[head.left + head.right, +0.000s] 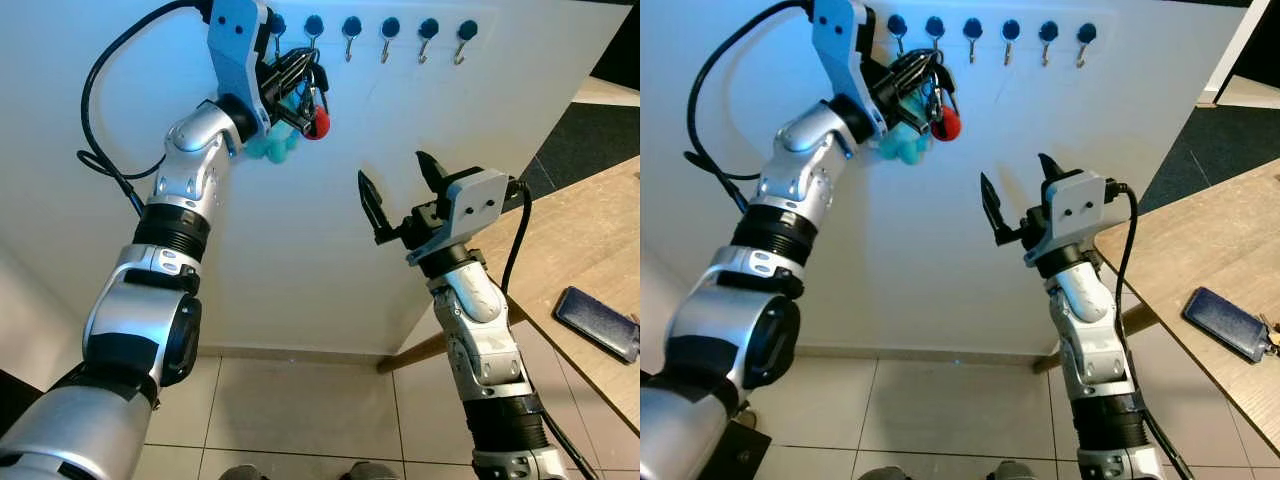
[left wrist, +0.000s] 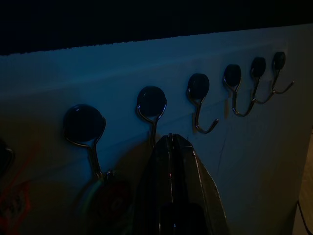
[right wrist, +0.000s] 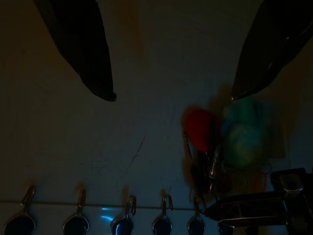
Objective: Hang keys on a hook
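Observation:
The keys [image 1: 312, 92], a bunch with a red pompom [image 1: 318, 122] and a teal one [image 1: 272, 148], hang just below the row of blue-capped hooks [image 1: 390, 35] on the white wall. My left gripper [image 1: 300, 68] is raised to the hooks, its fingers shut on the bunch. In the left wrist view the shut fingertips [image 2: 170, 139] sit right under a hook [image 2: 151, 105], with the keys [image 2: 105, 196] beside them below the neighbouring hook. I cannot tell whether the ring is on a hook. My right gripper [image 1: 392, 168] hangs open in mid-air before the wall, lower and to the right.
A wooden table [image 1: 580, 240] stands at the right with a dark key case on it. Several hooks to the right of the keys are bare. Tiled floor [image 1: 300, 410] lies below.

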`<state>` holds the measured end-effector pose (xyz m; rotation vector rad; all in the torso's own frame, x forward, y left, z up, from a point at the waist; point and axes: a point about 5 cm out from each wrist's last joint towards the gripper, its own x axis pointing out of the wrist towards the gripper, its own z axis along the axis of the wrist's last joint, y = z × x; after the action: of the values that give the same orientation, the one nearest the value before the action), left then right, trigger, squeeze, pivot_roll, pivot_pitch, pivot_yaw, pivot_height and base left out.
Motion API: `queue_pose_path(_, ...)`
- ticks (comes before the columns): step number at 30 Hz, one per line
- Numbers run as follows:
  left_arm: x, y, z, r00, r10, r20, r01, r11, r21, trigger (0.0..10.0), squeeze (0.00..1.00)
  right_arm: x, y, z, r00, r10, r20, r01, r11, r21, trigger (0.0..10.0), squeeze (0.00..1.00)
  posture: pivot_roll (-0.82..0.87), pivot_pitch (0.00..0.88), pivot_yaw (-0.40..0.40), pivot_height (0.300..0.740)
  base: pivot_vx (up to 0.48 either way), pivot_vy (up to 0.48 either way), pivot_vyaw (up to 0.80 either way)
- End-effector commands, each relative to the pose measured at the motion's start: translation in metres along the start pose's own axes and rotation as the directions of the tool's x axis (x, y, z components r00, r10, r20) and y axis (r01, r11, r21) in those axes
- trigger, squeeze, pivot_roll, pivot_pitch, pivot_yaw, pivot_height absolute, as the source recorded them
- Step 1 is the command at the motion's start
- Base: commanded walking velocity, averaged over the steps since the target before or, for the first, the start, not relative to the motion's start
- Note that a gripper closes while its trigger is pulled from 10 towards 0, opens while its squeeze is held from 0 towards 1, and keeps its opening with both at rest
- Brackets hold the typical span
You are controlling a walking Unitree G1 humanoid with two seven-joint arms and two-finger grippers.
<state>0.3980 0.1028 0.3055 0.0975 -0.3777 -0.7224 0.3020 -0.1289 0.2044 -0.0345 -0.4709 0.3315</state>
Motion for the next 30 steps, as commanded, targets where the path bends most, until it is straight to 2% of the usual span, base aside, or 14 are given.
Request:
queue_pose_path(1, -0.003, 0.002, -0.008, 0.998, -0.008, -0.059, 0.008, 1.0, 0.004, 10.0, 0.0, -0.001, -0.004, 0.001, 1.0, -0.012, -0.005, 0.012, 1.0, -0.001, 10.0, 0.0, 0.03, 0.06, -0.008, 0.74, 0.0, 0.0, 0.0)
queue_pose_path(4, -0.002, -0.002, -0.014, 0.995, -0.025, -0.092, 0.025, 1.0, 0.0, 10.0, 0.0, -0.001, -0.005, 0.001, 1.0, -0.013, -0.007, 0.013, 1.0, -0.002, 10.0, 0.0, 0.03, 0.062, -0.007, 0.74, 0.0, 0.0, 0.0)
queue_pose_path(11, -0.001, -0.002, -0.016, 0.995, -0.013, -0.098, 0.012, 1.0, -0.008, 10.0, 0.0, -0.001, -0.005, 0.002, 1.0, -0.015, -0.004, 0.015, 1.0, -0.002, 10.0, 0.0, 0.03, 0.062, -0.006, 0.74, 0.0, 0.0, 0.0)
queue_pose_path(12, -0.001, 0.0, -0.014, 0.996, 0.006, -0.092, -0.007, 1.0, -0.012, 10.0, 0.05, -0.001, -0.006, 0.002, 1.0, -0.016, -0.003, 0.016, 1.0, -0.002, 10.0, 0.0, 0.03, 0.062, -0.007, 0.74, 0.0, 0.0, 0.0)
queue_pose_path(13, -0.001, 0.0, -0.014, 0.996, 0.006, -0.092, -0.007, 1.0, -0.012, 10.0, 0.05, -0.001, -0.006, 0.002, 1.0, -0.016, -0.003, 0.016, 1.0, -0.002, 10.0, 0.0, 0.03, 0.062, -0.007, 0.74, 0.0, 0.0, 0.0)
queue_pose_path(14, -0.001, 0.004, -0.012, 0.996, 0.036, -0.08, -0.037, 0.999, -0.011, 10.0, 0.64, -0.001, -0.006, 0.003, 1.0, -0.017, -0.002, 0.017, 1.0, -0.002, 10.0, 0.0, 0.03, 0.062, -0.008, 0.74, 0.0, 0.0, 0.0)
queue_pose_path(15, -0.001, 0.004, -0.012, 0.996, 0.036, -0.08, -0.037, 0.999, -0.011, 10.0, 0.64, -0.001, -0.006, 0.003, 1.0, -0.017, -0.002, 0.017, 1.0, -0.002, 10.0, 0.0, 0.03, 0.062, -0.008, 0.74, 0.0, 0.0, 0.0)
queue_pose_path(16, -0.001, 0.007, -0.009, 0.996, 0.061, -0.071, -0.062, 0.998, -0.01, 10.0, 1.0, 0.0, -0.007, 0.003, 1.0, -0.018, -0.001, 0.018, 1.0, -0.001, 10.0, 0.0, 0.03, 0.063, -0.009, 0.74, 0.0, 0.0, 0.0)
queue_pose_path(26, -0.003, 0.016, -0.006, 0.988, 0.143, -0.057, -0.143, 0.99, 0.005, 10.0, 1.0, 0.001, -0.007, 0.004, 1.0, -0.022, 0.0, 0.022, 1.0, 0.0, 10.0, 0.0, 0.03, 0.064, -0.011, 0.74, 0.0, 0.0, 0.0)
queue_pose_path(27, -0.003, 0.016, -0.006, 0.988, 0.144, -0.056, -0.144, 0.99, 0.005, 10.0, 0.84, 0.001, -0.007, 0.004, 1.0, -0.023, 0.0, 0.023, 1.0, 0.0, 10.0, 0.0, 0.03, 0.064, -0.011, 0.74, 0.0, 0.0, 0.0)
queue_pose_path(28, -0.003, 0.017, -0.005, 0.988, 0.145, -0.054, -0.145, 0.989, 0.005, 10.0, 0.22, 0.001, -0.008, 0.004, 1.0, -0.024, 0.001, 0.024, 1.0, 0.0, 10.0, 0.0, 0.03, 0.064, -0.011, 0.74, 0.0, 0.0, 0.0)
queue_pose_path(29, -0.003, 0.017, -0.005, 0.988, 0.145, -0.054, -0.145, 0.989, 0.005, 10.0, 0.22, 0.001, -0.008, 0.004, 1.0, -0.024, 0.001, 0.024, 1.0, 0.0, 10.0, 0.0, 0.03, 0.064, -0.011, 0.74, 0.0, 0.0, 0.0)
queue_pose_path(30, -0.003, 0.017, -0.005, 0.988, 0.146, -0.053, -0.146, 0.989, 0.004, 10.0, 0.14, 0.001, -0.008, 0.004, 1.0, -0.025, 0.001, 0.025, 1.0, 0.001, 10.0, 0.0, 0.03, 0.065, -0.011, 0.74, 0.0, 0.0, 0.0)
